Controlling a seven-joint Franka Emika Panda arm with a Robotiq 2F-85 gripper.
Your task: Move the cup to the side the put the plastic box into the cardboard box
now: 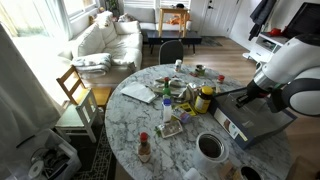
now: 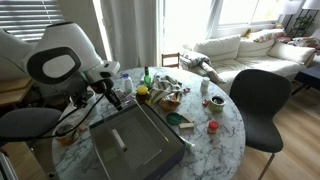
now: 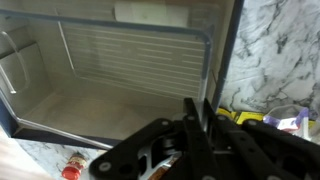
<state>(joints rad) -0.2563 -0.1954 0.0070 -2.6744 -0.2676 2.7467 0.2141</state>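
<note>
The cardboard box [image 1: 252, 122] lies at the table's edge near the arm, large and shallow with a dark grey inside; it shows in both exterior views [image 2: 135, 148] and fills the wrist view [image 3: 120, 115]. The plastic box [image 3: 130, 60] is clear with a ribbed floor and hangs over the cardboard box's inside. My gripper [image 3: 203, 112] is shut on its thin right wall. In the exterior views the gripper [image 1: 240, 104] [image 2: 112, 95] is at the cardboard box's end; the plastic box is hard to make out there. The cup [image 1: 210, 147], with a white rim and dark inside, stands beside the cardboard box.
A dark jar with a yellow lid [image 1: 204, 100] and assorted clutter stand mid-table. A red-capped bottle [image 1: 144, 149] [image 3: 72, 166] stands near the table's edge. A green lid [image 2: 181, 122] and a red item [image 2: 211, 127] lie on the marble. A dark chair [image 2: 260, 95] is beside the table.
</note>
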